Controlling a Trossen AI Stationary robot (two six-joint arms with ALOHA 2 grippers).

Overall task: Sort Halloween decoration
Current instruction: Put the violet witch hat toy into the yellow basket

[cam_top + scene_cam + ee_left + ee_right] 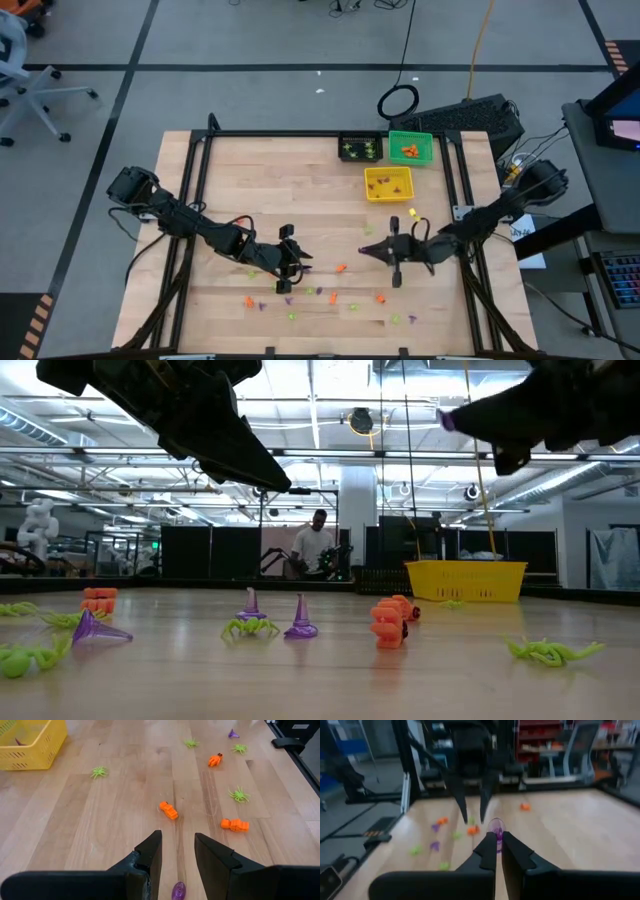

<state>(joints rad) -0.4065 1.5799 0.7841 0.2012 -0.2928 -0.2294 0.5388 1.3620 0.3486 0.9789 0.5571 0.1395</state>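
- Left gripper (296, 262) over the table's (200, 300) left-centre, fingers (150, 855) partly apart with bare wood showing in the gap, nothing gripped; tips visible in the low view.
- Just under those fingers, a purple trinket (178, 891), cut off at the frame's lower edge, shape hard to make out.
- Ahead of the left gripper, scattered orange trinkets (168, 810) and green spiders (239, 795), apart from both fingers.
- Right gripper (366, 251) right of centre, raised off the wood, clamped on a small purple piece (495, 826) pinched at the tips; form blurred.
- Toward the back, yellow bin (388, 184), black bin (360, 148), green bin (410, 148), contents too small to identify.
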